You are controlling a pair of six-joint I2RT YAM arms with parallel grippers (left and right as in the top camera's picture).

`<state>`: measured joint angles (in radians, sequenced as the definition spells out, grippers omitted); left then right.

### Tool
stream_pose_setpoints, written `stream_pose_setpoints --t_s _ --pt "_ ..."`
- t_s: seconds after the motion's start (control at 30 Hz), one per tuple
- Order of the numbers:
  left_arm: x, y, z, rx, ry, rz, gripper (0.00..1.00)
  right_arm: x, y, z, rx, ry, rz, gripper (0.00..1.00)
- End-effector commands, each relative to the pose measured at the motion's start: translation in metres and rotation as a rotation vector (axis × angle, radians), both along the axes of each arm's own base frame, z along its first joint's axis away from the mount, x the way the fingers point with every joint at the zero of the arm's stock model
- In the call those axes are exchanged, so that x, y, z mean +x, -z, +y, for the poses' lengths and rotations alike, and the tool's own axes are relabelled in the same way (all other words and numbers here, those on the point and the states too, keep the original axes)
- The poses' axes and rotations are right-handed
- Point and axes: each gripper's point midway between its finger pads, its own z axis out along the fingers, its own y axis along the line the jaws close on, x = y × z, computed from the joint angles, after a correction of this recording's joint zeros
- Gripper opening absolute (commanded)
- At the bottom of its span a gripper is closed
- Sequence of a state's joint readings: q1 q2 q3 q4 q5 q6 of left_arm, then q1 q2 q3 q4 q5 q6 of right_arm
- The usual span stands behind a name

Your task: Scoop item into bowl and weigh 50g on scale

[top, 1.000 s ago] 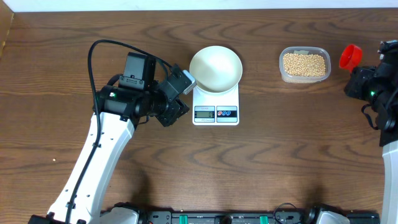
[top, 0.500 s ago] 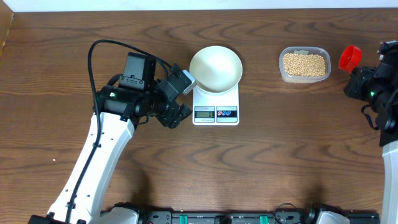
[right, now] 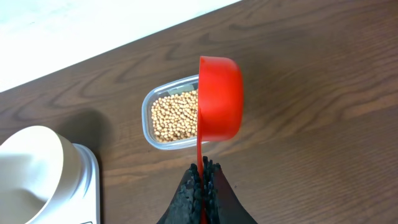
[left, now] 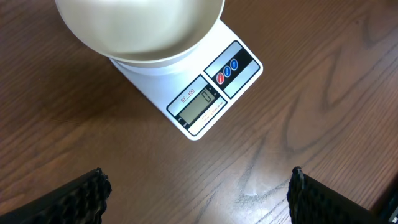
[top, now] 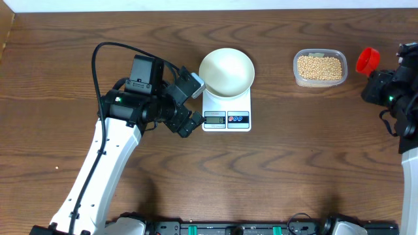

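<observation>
An empty white bowl [top: 226, 72] sits on the white scale [top: 226, 119], whose display [left: 200, 104] shows a zero. Just left of the scale, my left gripper [top: 193, 104] stands open with only bare table between its fingers [left: 87, 198]. Tan-yellow beans [top: 319, 67] fill a clear plastic tub at the back right. My right gripper [right: 202, 180] is shut on the thin handle of a red scoop [right: 219, 96]. The scoop is held on edge just right of the tub [right: 174, 115], and its inside is empty. In the overhead view the scoop [top: 368, 60] hangs beyond the tub's right end.
Bare brown wood lies between the scale and the tub. The left arm [top: 111, 150] reaches in from the front left. The right arm [top: 398, 104] stands at the table's right edge. A white wall runs along the table's back edge [right: 93, 37].
The left gripper's jaws have spread wider beside the scale. Bowl, scale, tub and the right arm with the scoop have not moved.
</observation>
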<state>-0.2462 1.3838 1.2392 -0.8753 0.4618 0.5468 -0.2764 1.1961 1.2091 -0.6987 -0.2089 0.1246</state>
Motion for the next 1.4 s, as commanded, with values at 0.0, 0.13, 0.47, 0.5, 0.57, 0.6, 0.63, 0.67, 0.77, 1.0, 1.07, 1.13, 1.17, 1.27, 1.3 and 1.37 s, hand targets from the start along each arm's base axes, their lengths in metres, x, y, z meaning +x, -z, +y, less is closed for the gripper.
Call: stream_pose_setpoints --t_s 0.0,0.13,0.47,0.5,0.57,0.6,0.63,0.67,0.77,1.0,1.07,1.13,1.17,1.27,1.3,1.37 --pt "0.002 -0.009 -0.001 -0.007 -0.007 -0.021 0.93 0.002 -0.010 0.002 -0.010 -0.015 -0.021 0.01" --pt "0.002 -0.009 -0.001 -0.007 -0.007 -0.021 0.94 0.002 -0.010 0.002 -0.010 -0.015 -0.021 0.01" --pt "0.002 -0.009 -0.001 -0.007 -0.007 -0.021 0.94 0.001 -0.007 0.002 -0.006 -0.015 -0.010 0.01" --pt "0.002 -0.009 -0.001 -0.007 -0.007 -0.021 0.94 0.000 -0.006 0.002 -0.005 -0.015 -0.006 0.01" --pt "0.002 -0.009 -0.001 -0.007 -0.007 -0.021 0.94 -0.002 -0.004 0.003 -0.001 -0.016 0.006 0.01" --pt "0.002 -0.009 -0.001 -0.007 -0.007 -0.021 0.94 -0.004 -0.002 0.004 -0.004 -0.027 0.017 0.01" --pt "0.002 -0.009 -0.001 -0.007 -0.007 -0.021 0.94 -0.005 -0.001 0.007 -0.008 -0.046 0.024 0.01" --pt "0.002 -0.009 -0.001 -0.007 -0.007 -0.020 0.94 -0.006 0.001 0.009 -0.009 -0.063 0.029 0.01" --pt "0.002 -0.009 -0.001 -0.007 -0.007 -0.021 0.94 -0.006 0.000 0.014 -0.014 -0.106 0.024 0.01" --pt "0.002 -0.009 -0.001 -0.007 -0.007 -0.021 0.94 0.022 0.002 0.029 -0.052 -0.223 0.034 0.01" --pt "0.002 -0.009 -0.001 -0.007 -0.006 -0.021 0.94 0.032 0.006 0.038 -0.063 -0.266 0.065 0.01" --pt "0.002 -0.009 -0.001 -0.007 -0.007 -0.021 0.94 0.042 0.012 0.045 -0.081 -0.285 0.102 0.01" --pt "0.002 -0.009 -0.001 -0.007 -0.007 -0.021 0.94 0.046 0.015 0.045 -0.092 -0.282 0.119 0.01" --pt "0.002 -0.009 -0.001 -0.007 -0.007 -0.020 0.94 0.058 0.031 0.044 -0.143 -0.260 0.188 0.01" --pt "0.002 -0.009 -0.001 -0.007 -0.007 -0.021 0.94 0.062 0.039 0.043 -0.159 -0.253 0.211 0.01" --pt "0.002 -0.009 -0.001 -0.007 -0.007 -0.021 0.94 0.065 0.048 0.041 -0.182 -0.240 0.238 0.01"
